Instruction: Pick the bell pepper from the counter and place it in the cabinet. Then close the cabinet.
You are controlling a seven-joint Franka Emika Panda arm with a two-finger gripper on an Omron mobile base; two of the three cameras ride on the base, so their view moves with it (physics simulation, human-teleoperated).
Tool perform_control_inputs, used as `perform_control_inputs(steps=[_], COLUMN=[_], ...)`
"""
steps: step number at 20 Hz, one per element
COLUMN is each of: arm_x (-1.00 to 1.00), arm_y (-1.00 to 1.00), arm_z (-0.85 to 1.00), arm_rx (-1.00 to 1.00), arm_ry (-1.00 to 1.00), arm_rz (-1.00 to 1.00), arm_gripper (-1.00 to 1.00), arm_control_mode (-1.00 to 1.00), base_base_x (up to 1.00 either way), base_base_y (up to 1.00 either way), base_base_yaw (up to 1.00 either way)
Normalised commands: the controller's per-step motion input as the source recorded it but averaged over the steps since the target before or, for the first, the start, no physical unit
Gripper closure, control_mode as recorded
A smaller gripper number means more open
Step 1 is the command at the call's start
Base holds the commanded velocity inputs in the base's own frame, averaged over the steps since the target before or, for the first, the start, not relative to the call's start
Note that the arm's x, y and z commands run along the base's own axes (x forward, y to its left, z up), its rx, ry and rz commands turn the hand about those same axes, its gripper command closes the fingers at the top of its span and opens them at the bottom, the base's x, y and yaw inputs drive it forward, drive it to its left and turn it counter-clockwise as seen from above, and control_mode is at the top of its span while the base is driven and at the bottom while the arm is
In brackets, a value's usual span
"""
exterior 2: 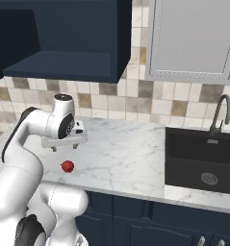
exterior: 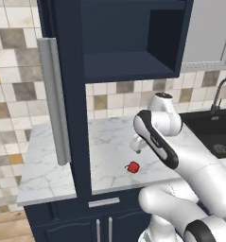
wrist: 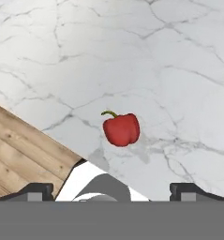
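While the end effector (exterior 2: 64,147) hangs above the tabletop (exterior 2: 126,149) with its two fingers spread wide and nothing between them, the bell pepper (exterior 2: 67,166) lies just below it in the lower left of the right base view, near the tabletop's front edge. In the hand view the bell pepper (wrist: 121,129) sits a little below centre of the frame, stem pointing to the upper left, roughly midway between the two fingertips (wrist: 36,191) at the bottom corners. The cabinet (exterior: 128,42) fills the top of the left base view, its door (exterior: 69,94) swung open with the silver bar handle (exterior: 55,101) facing the camera, its shelf bare.

The likeliest trouble, as I judge it, comes from the pepper being small, round and glossy: a descent slightly off line could let one finger nudge it, and it may roll toward the nearby edge and drop to the wooden floor (wrist: 19,150). Closing too high could squeeze it out. Later, the open door stands close to the arm's lifting path and could be struck.
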Motion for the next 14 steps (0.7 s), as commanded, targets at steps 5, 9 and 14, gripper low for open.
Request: perform_control_inputs(steps=[5, 9, 14], arm_x=[0.0, 0.08, 0.13], arm_y=[0.21, 0.11, 0.0], arm_z=[-0.62, -0.65, -0.5], arm_rx=[-0.1, -0.12, -0.05], arm_ry=[0.02, 0.0, 0.01], arm_rz=[0.0, 0.0, 0.0], arm_gripper=[-1.0, -1.0, -1.0], arm_control_mode=[-1.0, -1.0, -1.0], base_base_x=[0.0, 0.0, 0.0], base_base_y=[0.0, 0.0, 0.0], base_base_yaw=[0.0, 0.0, 0.0])
